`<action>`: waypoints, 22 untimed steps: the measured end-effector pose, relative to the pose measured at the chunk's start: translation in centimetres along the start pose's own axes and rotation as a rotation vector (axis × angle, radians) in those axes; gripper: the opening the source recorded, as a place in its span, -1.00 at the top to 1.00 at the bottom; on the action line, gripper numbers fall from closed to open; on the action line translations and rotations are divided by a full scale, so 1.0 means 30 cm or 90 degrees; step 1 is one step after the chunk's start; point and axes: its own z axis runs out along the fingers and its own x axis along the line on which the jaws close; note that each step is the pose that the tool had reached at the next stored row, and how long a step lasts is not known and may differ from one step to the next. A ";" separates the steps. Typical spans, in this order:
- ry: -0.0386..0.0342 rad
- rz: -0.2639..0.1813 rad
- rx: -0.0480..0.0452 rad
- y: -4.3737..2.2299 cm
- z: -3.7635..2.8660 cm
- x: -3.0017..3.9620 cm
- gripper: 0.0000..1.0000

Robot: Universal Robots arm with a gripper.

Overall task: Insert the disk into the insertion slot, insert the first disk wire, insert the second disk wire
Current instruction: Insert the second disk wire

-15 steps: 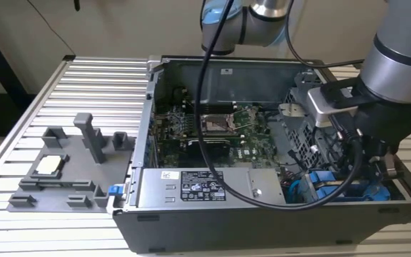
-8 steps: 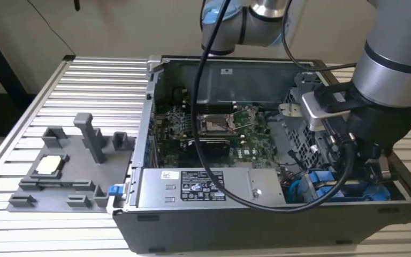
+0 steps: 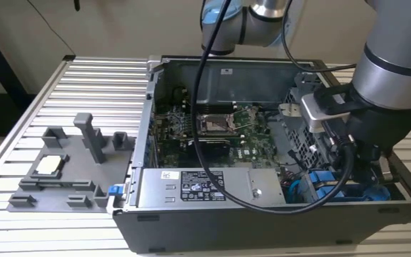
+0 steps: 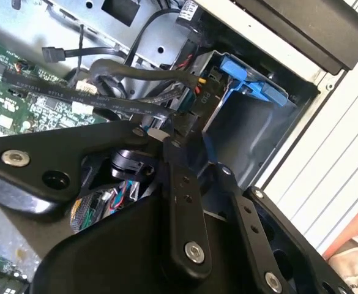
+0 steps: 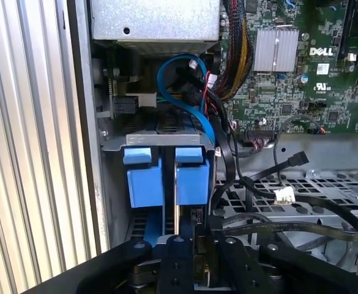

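Note:
The disk's blue carrier (image 5: 191,179) sits pushed into the insertion slot (image 5: 161,139) of the dark-grey drive cage, beside a second blue carrier (image 5: 144,179). In the exterior view blue plastic (image 3: 321,181) shows at the case's front corner on the exterior view's right, under my arm. My gripper (image 5: 194,237) hangs just off the carriers' ends, its black links drawn together. It looks shut on the end of a black flat disk wire (image 5: 301,228) that loops back to it. In the second wrist view the gripper (image 4: 160,131) meets that black wire (image 4: 105,101) near the blue carrier (image 4: 252,79).
The silver power-supply box (image 3: 205,186) fills the left half of the case's front in the exterior view. The green motherboard (image 3: 213,128) lies behind it, with loose black cables (image 5: 289,162) and a blue cable (image 5: 179,67) around the cage. A grey fixture (image 3: 70,166) stands on the slatted table (image 3: 98,85) at the exterior view's left.

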 end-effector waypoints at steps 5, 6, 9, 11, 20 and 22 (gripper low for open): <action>0.0001 0.000 -0.0004 -0.003 -0.014 0.001 0.40; 0.0000 0.000 -0.0005 -0.005 -0.019 0.001 0.40; 0.0000 0.000 -0.0006 -0.012 -0.051 -0.001 0.40; 0.0001 0.000 -0.0011 -0.019 -0.082 -0.002 0.40; -0.0001 0.000 -0.0012 -0.029 -0.122 -0.004 0.40; 0.0000 0.000 -0.0012 -0.029 -0.122 -0.004 0.40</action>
